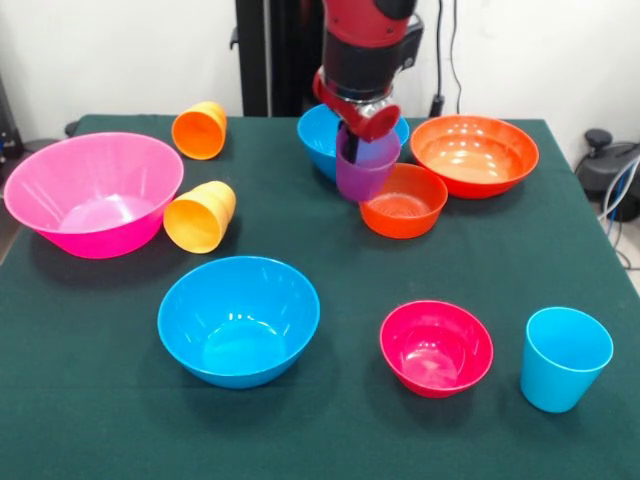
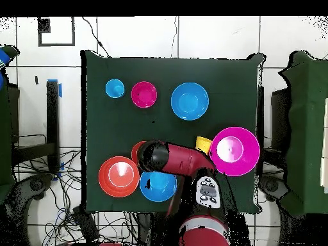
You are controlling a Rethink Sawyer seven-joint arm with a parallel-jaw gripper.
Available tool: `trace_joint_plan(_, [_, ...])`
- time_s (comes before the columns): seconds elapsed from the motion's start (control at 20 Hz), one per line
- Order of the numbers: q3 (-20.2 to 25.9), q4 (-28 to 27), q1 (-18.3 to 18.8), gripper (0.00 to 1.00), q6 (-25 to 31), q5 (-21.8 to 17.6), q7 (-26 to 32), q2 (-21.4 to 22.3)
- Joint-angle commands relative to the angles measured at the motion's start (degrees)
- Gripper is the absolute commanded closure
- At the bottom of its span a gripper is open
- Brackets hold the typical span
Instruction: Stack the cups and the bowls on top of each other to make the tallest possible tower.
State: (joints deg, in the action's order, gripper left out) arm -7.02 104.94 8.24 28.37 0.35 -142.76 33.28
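Front view: your gripper grips purple cup (rim pinched), apparently raised, just beside small orange bowl.

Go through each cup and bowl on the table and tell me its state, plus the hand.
Purple cup: upright, held.
Hand: shut on the purple cup.
Orange cup: on its side.
Yellow-orange cup: on its side.
Light blue cup: upright.
Six bowls: upright, empty.
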Motion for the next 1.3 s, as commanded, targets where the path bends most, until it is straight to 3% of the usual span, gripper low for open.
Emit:
trace_joint_plan(0.05, [-0.34, 4.31, -3.05, 1.00, 8.18, 4.09, -11.41, 1.09])
trace_joint_plan(0.5, [-3.99, -1.61, -7.03, 1.00, 15.24, 3.51, -10.11, 1.20])
trace_joint_plan(0.65, [-3.26, -1.41, -7.10, 1.00, 15.60, 5.14, -10.52, 1.25])
trace_joint_plan(0.75, [-1.54, 0.54, -6.81, 1.00, 14.04, 8.10, -11.55, 1.09])
trace_joint_plan(0.9, [-0.81, 1.38, -6.65, 1.00, 10.71, 9.36, -10.66, 0.18])
trace_joint_plan(1.3, [4.40, 5.64, -3.48, 1.00, -6.37, 12.90, -7.66, -3.25])
